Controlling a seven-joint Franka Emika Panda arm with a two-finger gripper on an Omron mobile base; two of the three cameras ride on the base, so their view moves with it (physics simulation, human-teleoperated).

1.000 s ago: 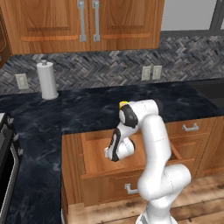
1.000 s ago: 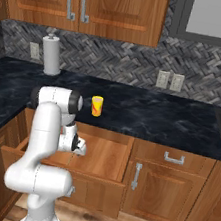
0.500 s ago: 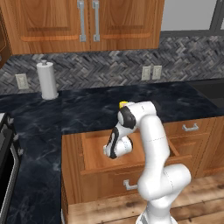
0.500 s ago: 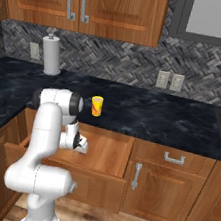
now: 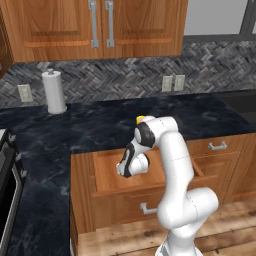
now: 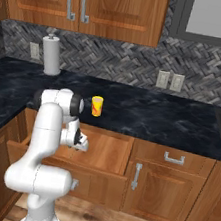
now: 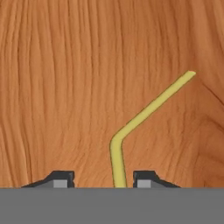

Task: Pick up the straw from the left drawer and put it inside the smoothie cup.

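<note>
In the left base view, the gripper [image 5: 123, 171] is seen lowered into the open left drawer [image 5: 107, 175]. In the right base view, the smoothie cup [image 6: 97, 106] stands on the black counter [image 6: 147, 113] behind that drawer. In the hand view, the straw [image 7: 144, 123] lies on the drawer floor, running between the fingertips [image 7: 61, 178], which stand apart without touching it. Grasping is judged underway; closure, then lifting, is called for.

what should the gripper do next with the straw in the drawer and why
Probably finish closing. In the hand view the straw lies on the floor of the left drawer and runs between the two fingertips, nearer one of them, with a gap showing on each side, so the gripper does not look clamped yet. Once it pinches, lift toward the smoothie cup on the counter.
</note>
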